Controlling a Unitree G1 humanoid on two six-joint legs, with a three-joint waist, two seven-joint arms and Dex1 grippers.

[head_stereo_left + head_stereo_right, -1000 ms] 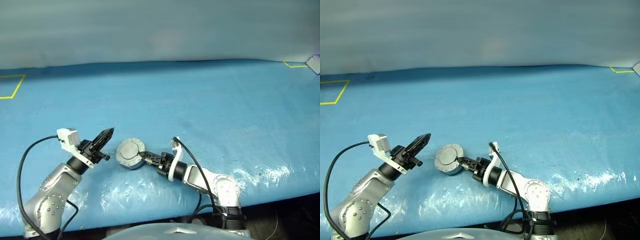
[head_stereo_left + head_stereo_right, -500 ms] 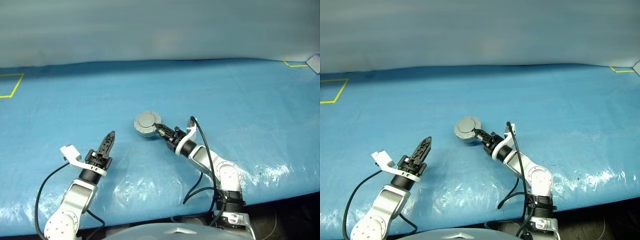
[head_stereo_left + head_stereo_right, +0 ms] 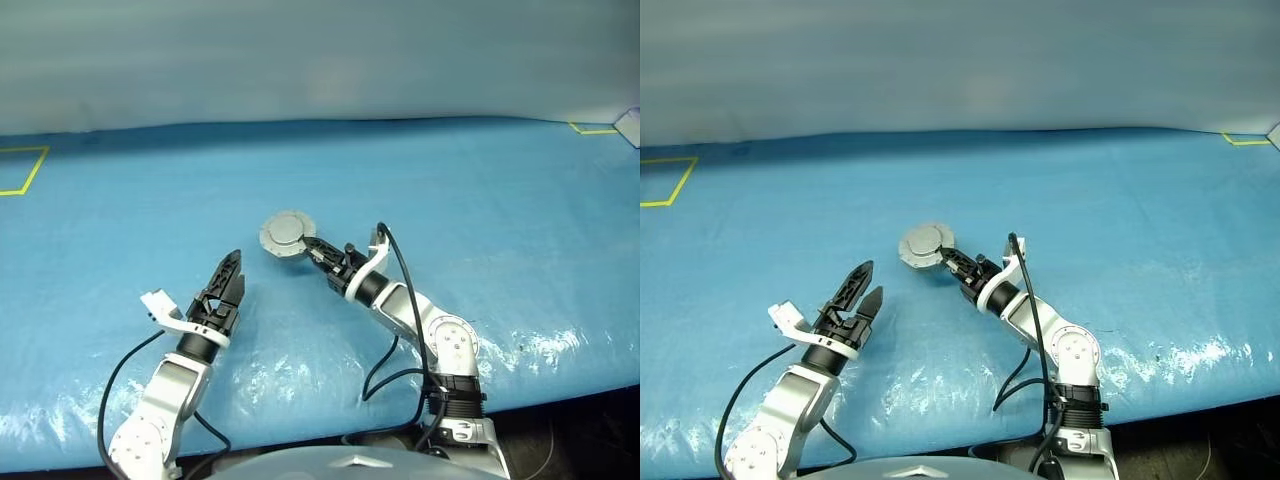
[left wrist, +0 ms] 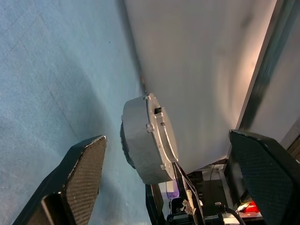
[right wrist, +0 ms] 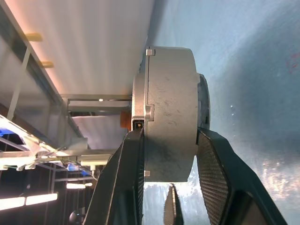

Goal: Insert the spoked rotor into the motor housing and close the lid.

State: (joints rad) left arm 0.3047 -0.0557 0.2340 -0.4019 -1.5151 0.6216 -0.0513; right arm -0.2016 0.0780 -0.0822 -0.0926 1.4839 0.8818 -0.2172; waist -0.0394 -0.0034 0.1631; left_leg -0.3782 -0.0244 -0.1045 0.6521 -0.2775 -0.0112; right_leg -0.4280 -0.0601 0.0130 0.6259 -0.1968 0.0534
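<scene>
our right hand (image 3: 945, 257) is clamped on the motor housing (image 3: 287, 235), one black finger (image 5: 123, 187) on each flat face, so the round grey body sits pinched between them. in the right wrist view the housing (image 5: 169, 115) shows edge-on, with the lid (image 5: 138, 103) closed flat against it, a thin seam and small tabs marking the join. the housing is lifted off the blue worktop (image 3: 480, 200), held out ahead of us and a little to the left of the right arm. the spoked rotor cannot be made out, and whether it sits inside we cannot tell.

our left hand (image 3: 862, 285) is released, its two black fingers (image 4: 77, 176) spread wide with nothing between them. it hovers over the worktop nearer to us and to the left of the housing, apart from it, pointing toward it. in the left wrist view the housing (image 4: 145, 140) appears between the spread fingers, further off, with the right hand's black fingers gripping it from below.

yellow tape corners (image 3: 25, 170) mark the worktop at the far left and far right edges.
</scene>
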